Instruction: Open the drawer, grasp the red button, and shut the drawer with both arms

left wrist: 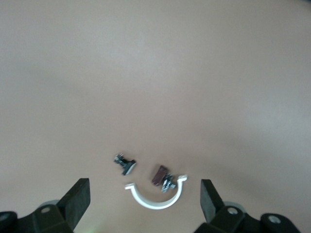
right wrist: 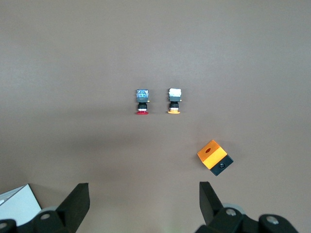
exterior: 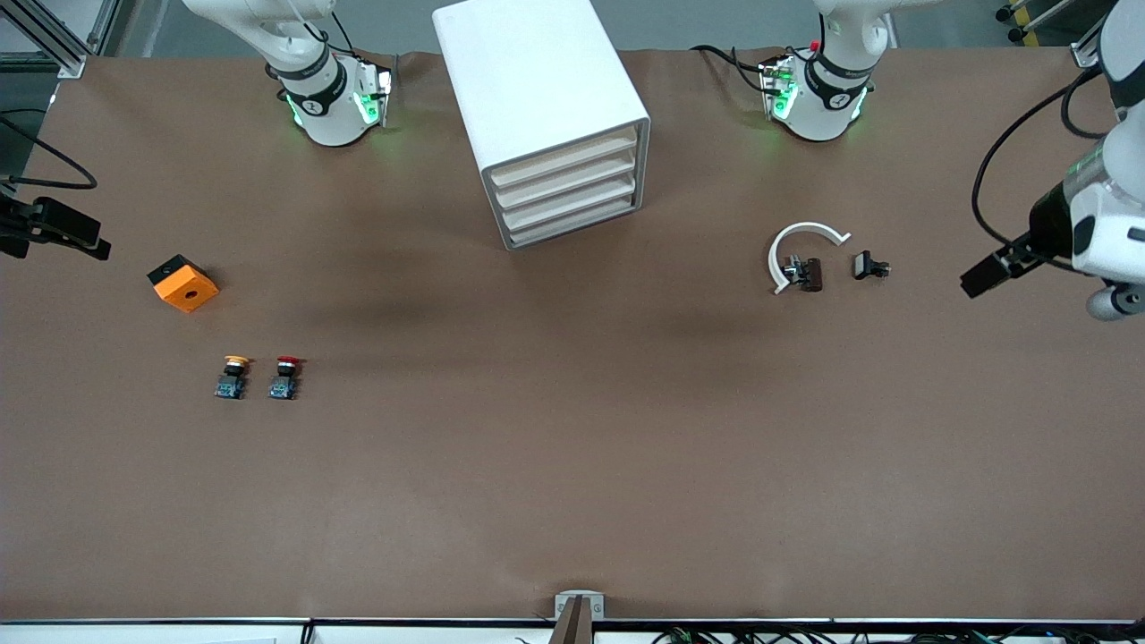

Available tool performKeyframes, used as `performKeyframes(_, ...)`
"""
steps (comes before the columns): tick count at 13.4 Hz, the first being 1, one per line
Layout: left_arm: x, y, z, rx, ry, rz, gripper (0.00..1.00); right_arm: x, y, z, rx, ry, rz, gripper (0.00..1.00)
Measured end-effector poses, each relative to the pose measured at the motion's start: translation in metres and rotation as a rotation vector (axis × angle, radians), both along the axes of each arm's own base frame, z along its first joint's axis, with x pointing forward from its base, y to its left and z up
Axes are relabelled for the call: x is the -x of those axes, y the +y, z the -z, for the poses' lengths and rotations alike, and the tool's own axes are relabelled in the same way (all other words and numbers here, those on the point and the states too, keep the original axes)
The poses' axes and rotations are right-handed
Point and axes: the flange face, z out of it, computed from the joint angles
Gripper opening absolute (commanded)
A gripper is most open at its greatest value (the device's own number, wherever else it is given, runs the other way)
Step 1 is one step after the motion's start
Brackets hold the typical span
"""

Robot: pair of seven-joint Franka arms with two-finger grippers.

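Observation:
The white cabinet (exterior: pixel 537 80) stands at the table's middle between the arm bases. Its four cream-edged drawers (exterior: pixel 572 192) are all shut. The red-capped button (exterior: pixel 284 377) lies on the table toward the right arm's end, nearer to the front camera than the cabinet. It also shows in the right wrist view (right wrist: pixel 142 102). My right gripper (exterior: pixel 94 246) hangs open and empty over the table's edge at the right arm's end; its own view (right wrist: pixel 144 204) shows the jaws wide apart. My left gripper (exterior: pixel 975 279) is open and empty over the left arm's end (left wrist: pixel 144 204).
A yellow-capped button (exterior: pixel 233 377) lies beside the red one, and an orange block (exterior: pixel 183 283) lies farther from the front camera. A white half-ring clamp (exterior: pixel 799 253), a brown part (exterior: pixel 811 274) and a small black part (exterior: pixel 869 266) lie toward the left arm's end.

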Motion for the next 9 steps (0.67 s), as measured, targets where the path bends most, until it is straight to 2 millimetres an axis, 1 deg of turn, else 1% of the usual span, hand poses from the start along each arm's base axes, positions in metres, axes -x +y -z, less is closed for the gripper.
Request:
performKeyframes(2, 0.017, 0.012, -0.013, 0.014, 0.029, 0.098, 1.00, 0.000, 0.000, 0.000, 0.000, 0.000, 0.000, 1.00)
performKeyframes(4, 0.039, 0.031, -0.022, 0.041, 0.044, 0.179, 1.00, 0.000, 0.000, 0.000, 0.000, -0.001, 0.000, 1.00)
performKeyframes(5, 0.051, 0.034, -0.025, 0.045, 0.046, 0.205, 1.00, 0.000, 0.000, 0.000, 0.000, -0.001, -0.001, 1.00)
performKeyframes(6, 0.064, 0.031, -0.027, 0.045, 0.048, 0.224, 1.00, 0.000, 0.000, 0.000, 0.000, -0.001, -0.001, 1.00)
performKeyframes(9, 0.093, 0.000, -0.025, 0.034, 0.057, 0.288, 1.00, 0.000, 0.000, 0.000, 0.000, -0.001, -0.001, 1.00)
